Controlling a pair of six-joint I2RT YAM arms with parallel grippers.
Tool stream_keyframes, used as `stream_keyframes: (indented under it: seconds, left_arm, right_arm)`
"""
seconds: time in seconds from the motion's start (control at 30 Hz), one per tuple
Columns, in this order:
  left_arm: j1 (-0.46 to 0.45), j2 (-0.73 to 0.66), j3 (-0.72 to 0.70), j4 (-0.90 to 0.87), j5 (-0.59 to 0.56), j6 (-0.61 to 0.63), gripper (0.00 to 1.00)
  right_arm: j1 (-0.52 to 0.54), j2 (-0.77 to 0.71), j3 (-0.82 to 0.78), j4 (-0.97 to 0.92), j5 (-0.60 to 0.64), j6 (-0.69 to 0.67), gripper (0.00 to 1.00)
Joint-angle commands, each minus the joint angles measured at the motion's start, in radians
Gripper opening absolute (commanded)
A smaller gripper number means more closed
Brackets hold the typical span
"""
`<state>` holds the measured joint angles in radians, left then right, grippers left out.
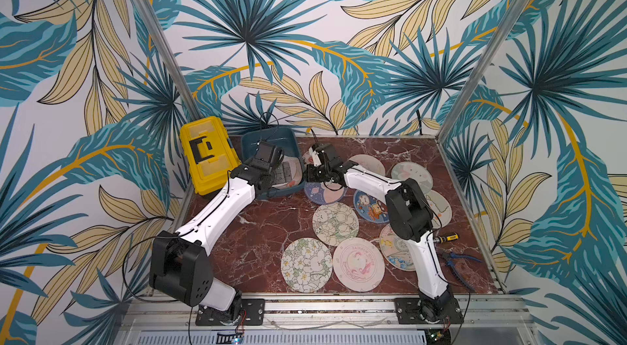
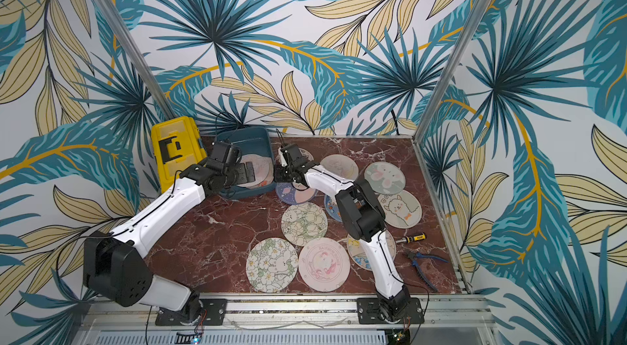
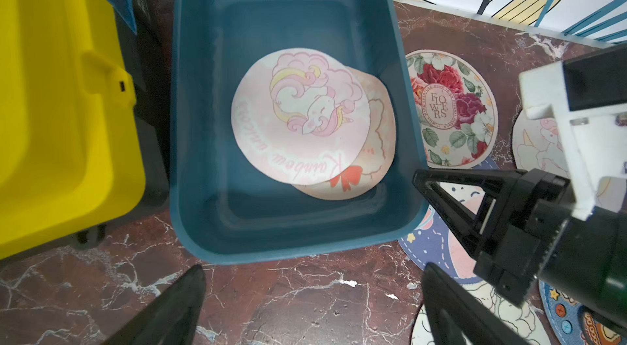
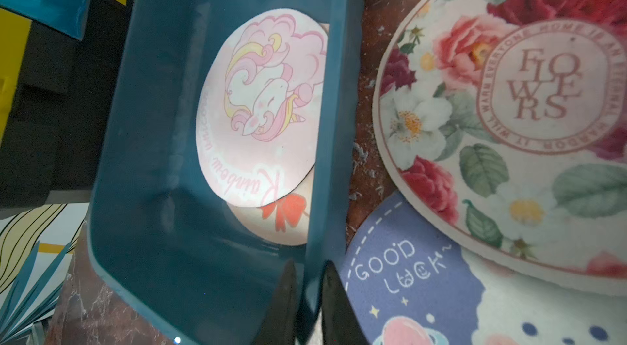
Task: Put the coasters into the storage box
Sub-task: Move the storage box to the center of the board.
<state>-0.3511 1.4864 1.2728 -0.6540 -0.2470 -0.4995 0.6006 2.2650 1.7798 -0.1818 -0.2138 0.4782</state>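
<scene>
The dark teal storage box [image 1: 271, 138] [image 2: 251, 138] stands at the back of the marble table. Two coasters lie inside: a pink unicorn one [image 3: 300, 116] [image 4: 261, 106] over one with a red bow [image 3: 373, 163]. My right gripper [image 4: 310, 263] [image 3: 417, 175] is shut on the box's right wall [image 4: 334, 123] near its front corner, one finger inside and one outside. My left gripper [image 3: 314, 272] [image 1: 286, 172] hangs open and empty over the box's front edge. Several coasters lie on the table, among them a rose-printed one [image 3: 449, 109] [image 4: 509, 106] and a blue "Good Luck" one [image 4: 407, 275] beside the box.
A yellow toolbox [image 1: 208, 153] [image 3: 51, 123] stands against the box's left side. A screwdriver [image 1: 446, 237] and blue-handled pliers [image 1: 456, 260] lie at the table's right edge. Flower-printed coasters [image 1: 307, 264] and a pink one [image 1: 358, 264] lie near the front.
</scene>
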Motion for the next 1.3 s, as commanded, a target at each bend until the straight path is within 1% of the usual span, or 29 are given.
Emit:
stream_keyframes:
  seconds: [0.0, 0.13, 0.47, 0.73, 0.83, 1.1, 1.13, 1.27]
  left_arm:
    - [0.008, -0.032, -0.029, 0.010, -0.026, -0.006, 0.99]
    - [0.010, -0.031, -0.029, 0.011, -0.030, -0.007, 1.00]
    - [0.009, -0.041, -0.040, 0.009, -0.037, -0.013, 1.00]
    - [0.010, -0.047, -0.051, 0.010, -0.042, -0.022, 1.00]
    - [0.010, -0.047, -0.052, 0.011, -0.038, -0.025, 1.00]
    - [0.010, -0.048, -0.052, 0.010, -0.036, -0.031, 1.00]
    - [0.009, -0.050, -0.052, 0.010, -0.035, -0.032, 1.00]
    - [0.008, -0.049, -0.052, 0.011, -0.031, -0.031, 0.99]
  right_arm:
    - [0.016, -0.033, -0.050, -0.002, -0.063, -0.050, 0.10]
    - [0.016, -0.068, -0.097, -0.004, -0.077, -0.059, 0.07]
    - [0.025, -0.154, -0.227, -0.013, -0.123, -0.070, 0.07]
    - [0.065, -0.201, -0.311, -0.013, -0.153, -0.072, 0.07]
    - [0.080, -0.227, -0.347, -0.018, -0.150, -0.071, 0.10]
    - [0.130, -0.282, -0.440, -0.016, -0.159, -0.077, 0.12]
    - [0.135, -0.282, -0.446, -0.020, -0.162, -0.078, 0.13]
    - [0.155, -0.288, -0.476, -0.027, -0.167, -0.084, 0.22]
